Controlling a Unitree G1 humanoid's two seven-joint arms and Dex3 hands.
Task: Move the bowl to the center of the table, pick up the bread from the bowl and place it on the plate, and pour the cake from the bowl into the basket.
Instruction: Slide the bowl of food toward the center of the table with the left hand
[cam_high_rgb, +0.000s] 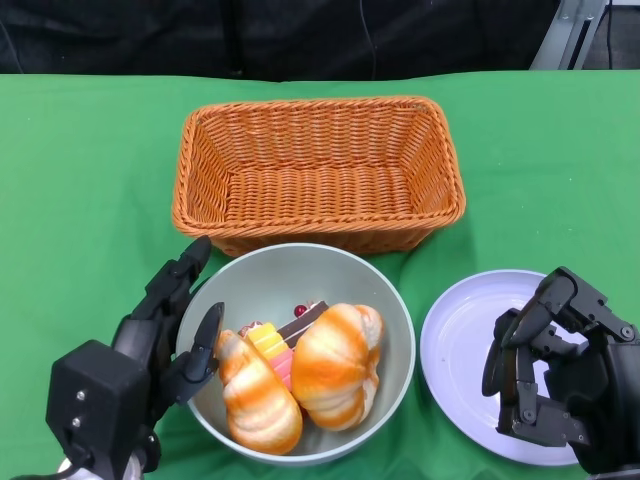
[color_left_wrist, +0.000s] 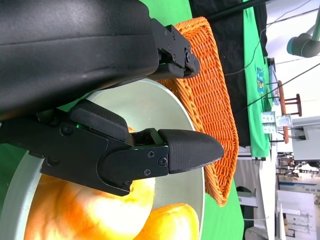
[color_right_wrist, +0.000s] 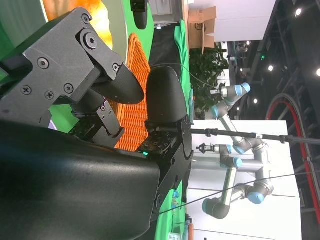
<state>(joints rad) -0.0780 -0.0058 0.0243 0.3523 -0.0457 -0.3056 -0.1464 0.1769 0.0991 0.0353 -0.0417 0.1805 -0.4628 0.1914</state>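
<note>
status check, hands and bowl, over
Left hand open beside bowl rim. Right hand empty over plate. Bread and cake in bowl. Basket just behind.

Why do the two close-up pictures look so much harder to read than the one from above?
The head view is evenly lit and sharp: bowl, basket and plate all read clearly. In the left wrist view the left hand fills part of the frame, and the bread is glary and overexposed. In the right wrist view the right hand blocks most of the scene, and ceiling lights flare in the background.

Bright even light, bread glare, soft shadows
</note>
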